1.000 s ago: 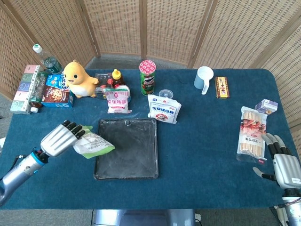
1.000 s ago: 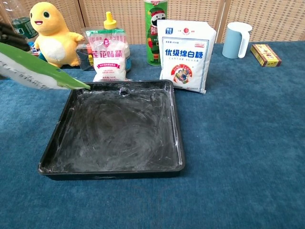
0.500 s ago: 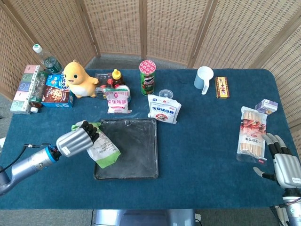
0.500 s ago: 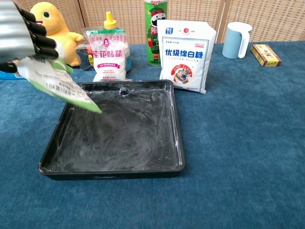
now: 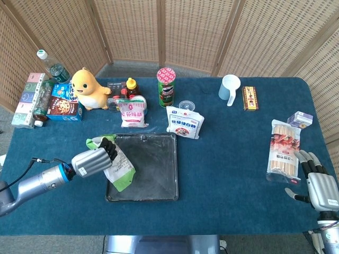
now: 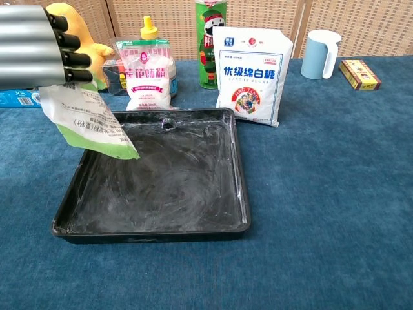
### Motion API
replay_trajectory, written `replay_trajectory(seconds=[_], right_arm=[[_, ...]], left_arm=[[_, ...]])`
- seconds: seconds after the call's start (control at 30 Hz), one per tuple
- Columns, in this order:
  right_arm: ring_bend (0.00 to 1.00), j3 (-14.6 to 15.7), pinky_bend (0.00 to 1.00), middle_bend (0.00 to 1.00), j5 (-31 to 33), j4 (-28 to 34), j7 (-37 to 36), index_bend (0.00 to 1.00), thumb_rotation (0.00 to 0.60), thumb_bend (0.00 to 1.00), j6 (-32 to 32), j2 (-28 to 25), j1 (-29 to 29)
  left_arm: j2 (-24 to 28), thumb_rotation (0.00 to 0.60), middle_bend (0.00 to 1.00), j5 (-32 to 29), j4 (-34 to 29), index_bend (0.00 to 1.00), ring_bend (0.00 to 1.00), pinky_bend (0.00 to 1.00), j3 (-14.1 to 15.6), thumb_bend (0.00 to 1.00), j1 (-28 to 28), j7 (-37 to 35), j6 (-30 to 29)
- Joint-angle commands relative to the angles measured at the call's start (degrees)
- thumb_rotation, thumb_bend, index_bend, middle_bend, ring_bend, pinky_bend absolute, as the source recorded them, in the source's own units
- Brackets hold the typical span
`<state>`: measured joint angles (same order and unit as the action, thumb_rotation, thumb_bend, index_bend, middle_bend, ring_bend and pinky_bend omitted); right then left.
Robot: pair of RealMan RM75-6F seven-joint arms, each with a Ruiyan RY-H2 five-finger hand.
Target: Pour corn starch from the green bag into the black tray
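Observation:
My left hand (image 5: 95,160) (image 6: 39,51) grips the green bag (image 5: 119,168) (image 6: 90,123) of corn starch and holds it tilted, lower end pointing down over the left part of the black tray (image 5: 159,180) (image 6: 239,187). The tray's floor is smeared with thin white powder. No falling stream of powder shows. My right hand (image 5: 319,188) rests open near the table's front right corner, away from the tray, and appears only in the head view.
Behind the tray stand a white sugar bag (image 5: 185,122) (image 6: 250,75), a smaller white bag (image 5: 133,111) (image 6: 148,74), a green can (image 5: 166,87), a sauce bottle (image 5: 131,87) and a yellow duck toy (image 5: 89,89). A blue cup (image 5: 229,88) and a stick packet (image 5: 283,151) lie right.
My left hand has carried the green bag rightward over the tray's left side and tipped it from nearly flat to steeply downward. The right hand has not moved.

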<state>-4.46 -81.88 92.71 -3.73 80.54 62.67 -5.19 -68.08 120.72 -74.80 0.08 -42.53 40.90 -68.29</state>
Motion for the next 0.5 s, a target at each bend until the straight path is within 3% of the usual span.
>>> replay_trajectory(seconds=[0.03, 0.5], right_arm=[[0.01, 0.02, 0.16, 0.00, 0.04, -0.08, 0.14, 0.00, 0.600, 0.00, -0.11, 0.08, -0.05], [0.01, 0.07, 0.16, 0.00, 0.05, -0.17, 0.32, 0.00, 0.600, 0.00, -0.17, 0.21, -0.10]], left_arm=[[0.61, 0.600, 0.65, 0.75, -0.61, 0.73, 0.58, 0.63, -0.28, 0.44, -0.72, 2.03, 0.77], [2.98, 0.600, 0.68, 2.29, -6.41, 0.80, 0.58, 0.63, -0.81, 0.46, -3.31, 11.60, 8.10]])
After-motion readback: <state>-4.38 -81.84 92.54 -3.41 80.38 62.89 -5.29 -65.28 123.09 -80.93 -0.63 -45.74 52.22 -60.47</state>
